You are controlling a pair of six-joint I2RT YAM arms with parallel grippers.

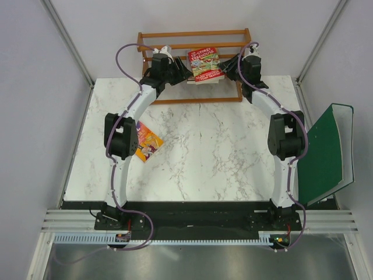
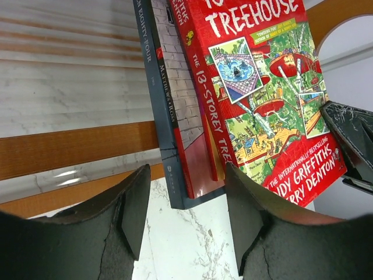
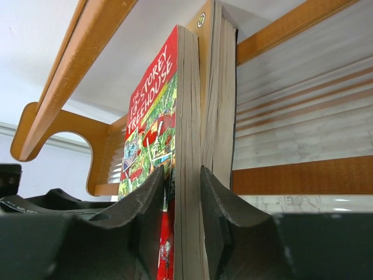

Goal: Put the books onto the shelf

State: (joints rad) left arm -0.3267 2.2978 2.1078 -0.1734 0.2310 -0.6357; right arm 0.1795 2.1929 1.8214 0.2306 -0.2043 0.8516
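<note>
On the wooden shelf [image 1: 192,34] at the back, at least three books stand together. The red cartoon-covered book [image 1: 204,63] [image 2: 256,70] is outermost, and the dark blue book [image 2: 154,87] is on the far side. My right gripper [image 1: 228,69] [image 3: 182,172] straddles the red book's page edge [image 3: 186,116]. One finger is wedged against the pages and the other sits a sliver off the cover. My left gripper [image 1: 178,73] [image 2: 187,175] is open at the books' other end, and their lower corners lie just past its fingertips. A purple and orange book [image 1: 150,143] lies flat on the table, partly under the left arm.
A large green binder [image 1: 323,154] leans off the table's right edge beside the right arm. The shelf's rails [image 2: 70,149] [image 3: 303,175] run close behind both grippers. White walls enclose the marble table [image 1: 204,151] on three sides.
</note>
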